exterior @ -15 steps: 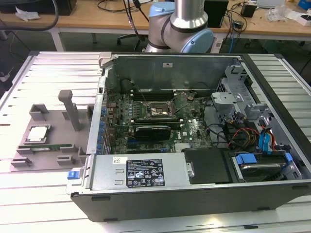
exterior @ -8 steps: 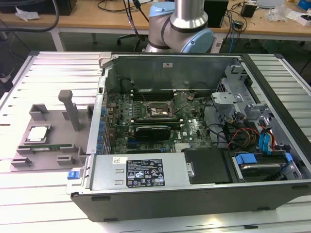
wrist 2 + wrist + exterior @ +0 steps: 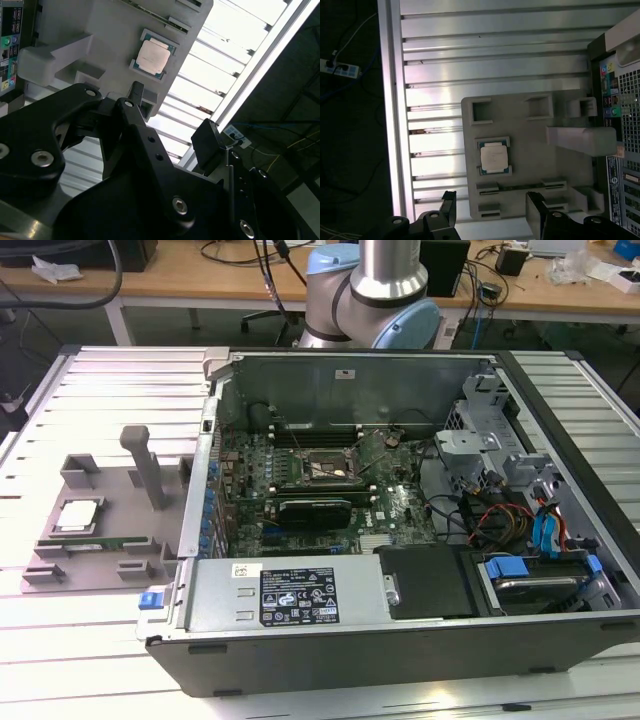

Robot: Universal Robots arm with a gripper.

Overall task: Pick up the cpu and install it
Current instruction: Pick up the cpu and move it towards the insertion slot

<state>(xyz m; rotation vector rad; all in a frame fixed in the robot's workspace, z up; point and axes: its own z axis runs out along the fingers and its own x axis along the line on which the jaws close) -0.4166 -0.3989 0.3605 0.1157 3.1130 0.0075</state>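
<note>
While the gripper (image 3: 492, 212) hangs over the table's edge region with jaws set wide and nothing between them, the cpu (image 3: 494, 156) lies flat in a square recess of the grey holder (image 3: 530, 150), metal top up. The recess sits near the holder's edge farthest from the computer case (image 3: 350, 660). The cpu is apart from both fingertips (image 3: 449, 200) in the first wrist view.

Second wrist view: gripper (image 3: 172, 120) open, cpu (image 3: 152, 57) in its recess beyond the fingers, holder (image 3: 100, 25) under it.

Exterior view:
- Holder (image 3: 120, 505) rests on the slatted metal table (image 3: 100, 640), just beside the case's side wall at the exterior view's left.
- Cpu (image 3: 78, 515) in its pocket; a long green memory stick (image 3: 98, 543) lies in a slot along the holder's near edge, close to the cpu.
- A grey post (image 3: 145, 465) stands upright on the holder.
- Case lies open on its side. Inside it: motherboard (image 3: 400, 505), black socket frame (image 3: 322, 468) near the board's middle, cables and blue-tabbed drive bays toward the near-right corner.
- Whether the socket holds anything, cannot tell.
- Robot arm (image 3: 385, 280) rises behind the case's back edge.
</note>
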